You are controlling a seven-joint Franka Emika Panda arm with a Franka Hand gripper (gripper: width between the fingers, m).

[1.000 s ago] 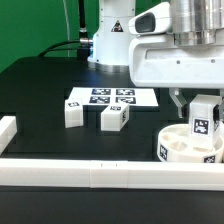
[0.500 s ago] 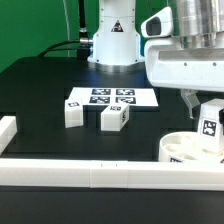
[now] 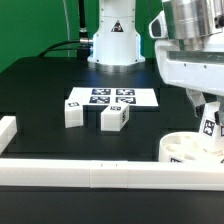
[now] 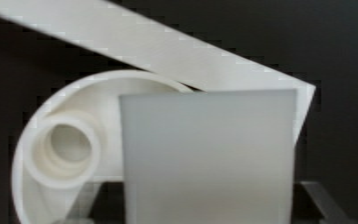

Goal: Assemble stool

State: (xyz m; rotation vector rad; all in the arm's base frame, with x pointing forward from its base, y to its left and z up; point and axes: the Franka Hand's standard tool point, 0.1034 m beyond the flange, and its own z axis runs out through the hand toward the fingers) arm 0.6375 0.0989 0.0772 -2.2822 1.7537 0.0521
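Front rail: a long white plastic border rail (image 3: 100, 172) runs across the bottom of the exterior view, along the near edge of the flat black table (image 3: 40, 85). A short white rail end (image 3: 8, 132) stands at the lower left.

Seat: the short round white plastic cylinder seat (image 3: 186, 150) sits at the lower right, just behind the border rail, with a black-and-white tag on its side wall. In the wrist view the seat (image 4: 60, 110) shows one round socket (image 4: 73, 142), uncovered.

Held leg block: a small white rectangular plastic leg block (image 3: 212, 124), with a square tag facing the camera, hangs upright at the right edge, over the seat's right part. Whether it touches the seat cannot be told. In the wrist view its plain flat face (image 4: 211, 150) hides much of the seat, beside the socket.

Claw: the gripper (image 3: 207, 108) points down and is clenched on the held leg block. One grey finger (image 3: 190, 100) shows at the block's left.

Loose leg blocks: two more small white tagged blocks (image 3: 74, 112) (image 3: 115, 117) stand left of centre, near each other, well apart from the seat.

Marker board: the thin flat white marker board (image 3: 105, 96) lies just behind them.

Arm base: the white robot base (image 3: 112, 35) rises at top centre.
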